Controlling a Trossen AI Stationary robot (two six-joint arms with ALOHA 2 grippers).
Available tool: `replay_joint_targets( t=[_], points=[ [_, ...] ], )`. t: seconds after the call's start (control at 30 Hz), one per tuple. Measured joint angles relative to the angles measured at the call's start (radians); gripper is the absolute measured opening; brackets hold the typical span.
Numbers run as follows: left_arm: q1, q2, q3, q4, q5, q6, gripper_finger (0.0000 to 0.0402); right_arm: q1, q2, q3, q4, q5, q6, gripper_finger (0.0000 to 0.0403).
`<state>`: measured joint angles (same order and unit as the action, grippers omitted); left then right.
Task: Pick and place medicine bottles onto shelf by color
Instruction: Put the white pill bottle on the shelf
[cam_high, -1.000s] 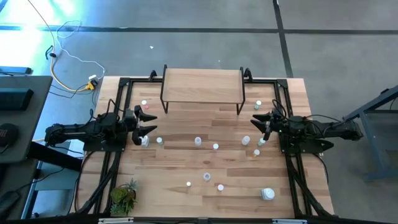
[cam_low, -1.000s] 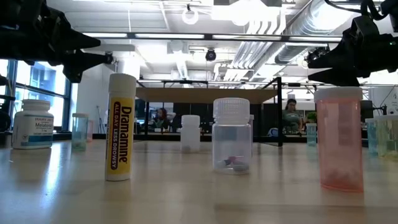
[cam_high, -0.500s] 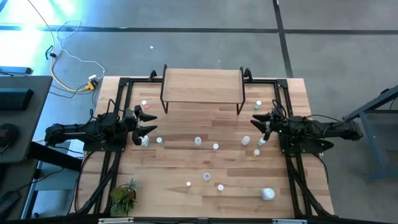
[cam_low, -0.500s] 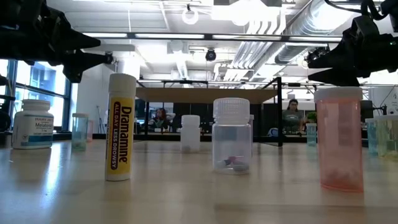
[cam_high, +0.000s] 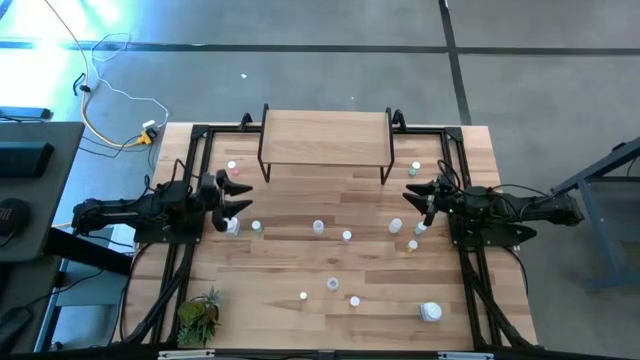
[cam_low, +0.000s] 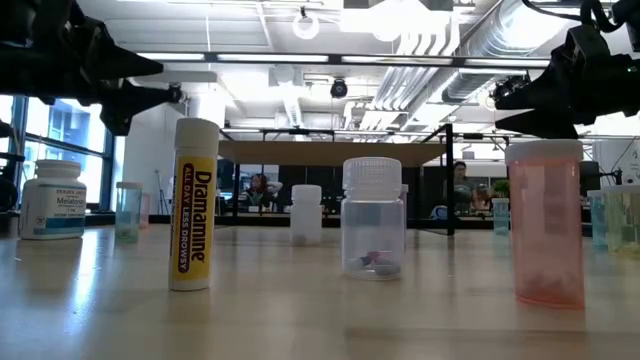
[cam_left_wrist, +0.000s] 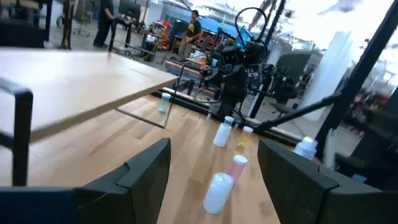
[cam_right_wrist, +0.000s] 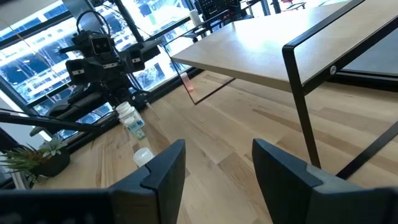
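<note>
2 grippers (left, right) gape, empty.

Pale matt wooden shelf board on thin black metal legs; glossy plastic medicine bottles.

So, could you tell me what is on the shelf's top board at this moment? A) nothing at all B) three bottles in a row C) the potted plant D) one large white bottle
A: in the high view the shelf shows a bare wooden top, while the medicine bottles all stand on the table and the potted plant sits at the table's near left corner.
</note>
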<state>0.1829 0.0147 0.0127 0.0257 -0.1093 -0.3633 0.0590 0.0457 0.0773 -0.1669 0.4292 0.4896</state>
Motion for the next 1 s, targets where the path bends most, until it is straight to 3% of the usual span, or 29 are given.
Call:
replay_joint_targets(
  t=[0.33, 0.53, 0.73, 1.0],
  points=[
    [0.000, 0.000, 0.000, 0.005, -0.043, -0.231, 0.0232, 0.000, 0.000, 0.000, 0.000, 0.001, 0.000, 0.0177],
    [0.000, 0.000, 0.000, 0.068, -0.137, -0.322, 0.0232, 0.000, 0.000, 0.000, 0.000, 0.001, 0.000, 0.0177],
    [0.000, 0.000, 0.028, 0.126, -0.144, -0.332, 0.0232, 0.000, 0.000, 0.000, 0.000, 0.002, 0.000, 0.0177],
    [0.000, 0.062, 0.191, 0.026, -0.122, -0.146, 0.0232, 0.000, 0.000, 0.000, 0.000, 0.005, 0.000, 0.0177]
  ],
)
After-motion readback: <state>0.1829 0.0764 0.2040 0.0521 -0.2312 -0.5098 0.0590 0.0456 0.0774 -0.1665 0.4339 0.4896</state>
